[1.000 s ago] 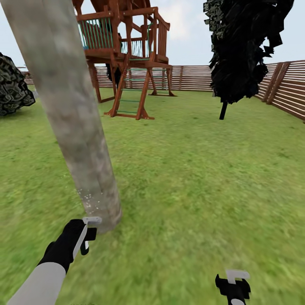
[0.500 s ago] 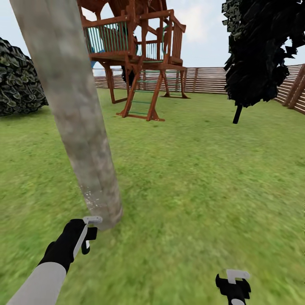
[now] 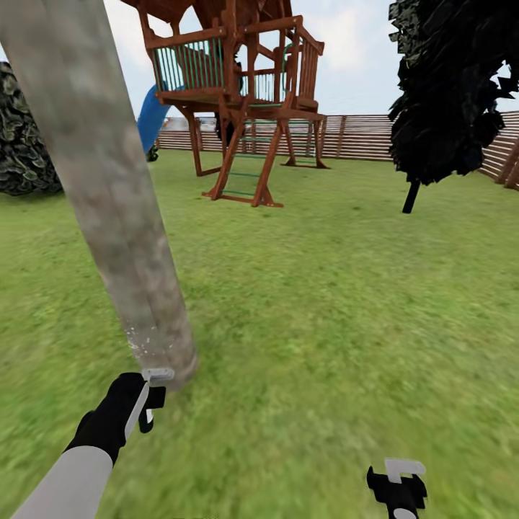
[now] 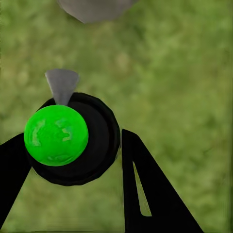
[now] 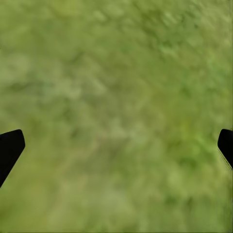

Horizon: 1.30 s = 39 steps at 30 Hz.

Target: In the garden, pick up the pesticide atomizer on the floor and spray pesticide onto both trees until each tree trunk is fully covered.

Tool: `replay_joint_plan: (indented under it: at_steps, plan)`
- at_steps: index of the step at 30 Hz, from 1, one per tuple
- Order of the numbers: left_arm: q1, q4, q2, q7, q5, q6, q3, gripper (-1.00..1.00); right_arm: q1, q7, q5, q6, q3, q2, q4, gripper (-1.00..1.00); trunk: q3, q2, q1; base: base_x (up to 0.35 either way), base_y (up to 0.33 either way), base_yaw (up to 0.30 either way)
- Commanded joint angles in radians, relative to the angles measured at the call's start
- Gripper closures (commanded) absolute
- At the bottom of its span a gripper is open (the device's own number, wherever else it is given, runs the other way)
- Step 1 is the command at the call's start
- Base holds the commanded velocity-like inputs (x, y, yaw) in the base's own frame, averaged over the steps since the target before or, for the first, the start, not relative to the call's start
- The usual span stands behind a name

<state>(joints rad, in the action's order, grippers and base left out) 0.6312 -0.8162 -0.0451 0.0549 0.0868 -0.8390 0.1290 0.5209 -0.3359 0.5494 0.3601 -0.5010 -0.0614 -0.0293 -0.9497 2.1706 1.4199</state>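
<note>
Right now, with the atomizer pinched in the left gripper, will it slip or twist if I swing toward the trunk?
Probably rigid: the atomizer shows a hard round black body with a green top. That rounded side could pivot between the left gripper fingers, so twisting seems possible. It looks small and likely light, so a gentle swing toward the tree trunk should hold.

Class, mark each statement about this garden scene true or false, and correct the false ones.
1. The left gripper holds the atomizer. True.
2. The right gripper grips a stone. False: it is open over grass.
3. The trunk rises close ahead of the left gripper. True.
4. White specks dot the trunk's base. True.
5. The playset stands between the grippers. False: it stands far back, near the fence.
</note>
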Motion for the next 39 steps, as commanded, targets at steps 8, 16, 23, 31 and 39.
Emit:
replay_joint_plan:
  at_steps: [8, 16, 23, 31, 39]
  plan:
    - [0.002, -0.003, 0.004, -0.005, 0.008, -0.007, 0.003, 1.00, 0.001, -0.003, 0.011, 0.003, -0.010, -0.001, 0.000, -1.00, 0.002, 0.000, 0.000, 0.002, -0.239, 0.269]
    - [0.187, -0.003, 0.013, -0.007, -0.031, -0.141, 0.000, 1.00, 0.001, -0.003, 0.011, 0.003, -0.009, 0.000, 0.000, -1.00, 0.006, 0.000, 0.000, 0.000, -0.011, 0.236]
    - [0.218, -0.003, 0.009, -0.006, -0.024, -0.153, -0.005, 1.00, 0.001, -0.003, 0.011, 0.003, -0.010, -0.003, 0.000, -1.00, 0.006, 0.000, 0.000, 0.005, -0.021, 0.006]
    - [0.203, 0.009, 0.003, -0.004, -0.019, -0.148, 0.002, 1.00, 0.001, -0.003, 0.011, 0.003, -0.009, -0.001, 0.000, -1.00, 0.006, 0.000, 0.000, 0.023, -0.258, 0.000]
    - [0.161, 0.011, 0.004, 0.000, -0.023, -0.139, 0.004, 1.00, 0.001, -0.003, 0.011, 0.003, -0.009, -0.001, 0.001, -1.00, 0.006, 0.000, 0.000, 0.133, -0.243, 0.209]
